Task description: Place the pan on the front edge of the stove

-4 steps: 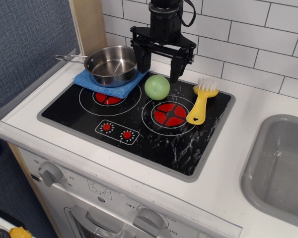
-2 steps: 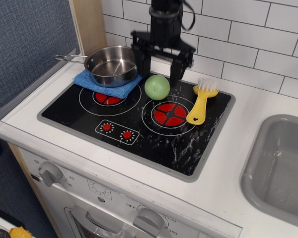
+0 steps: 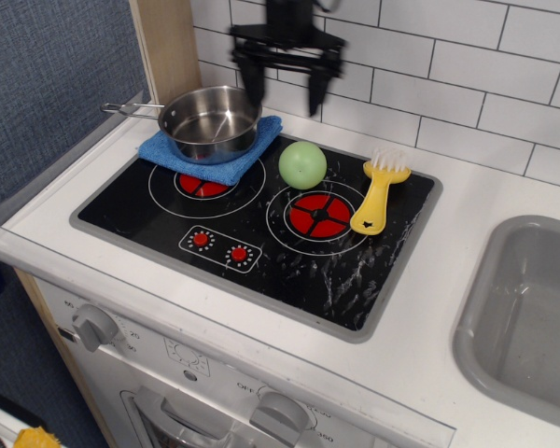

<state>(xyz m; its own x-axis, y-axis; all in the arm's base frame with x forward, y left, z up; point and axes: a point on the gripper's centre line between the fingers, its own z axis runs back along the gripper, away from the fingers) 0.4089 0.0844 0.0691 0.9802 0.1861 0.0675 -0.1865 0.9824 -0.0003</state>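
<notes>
Above the middle of the stove's back edge your gripper (image 3: pixel 284 86) hangs with jaws spread and empty, so drop one finger inside the pan (image 3: pixel 211 121) rim, clear of the green ball (image 3: pixel 302 164).

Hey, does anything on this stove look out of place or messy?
Yes. The pan sits on a blue cloth lying over the back left burner, and white smears streak the stove at its front right. A green ball and yellow brush also lie on it.
</notes>
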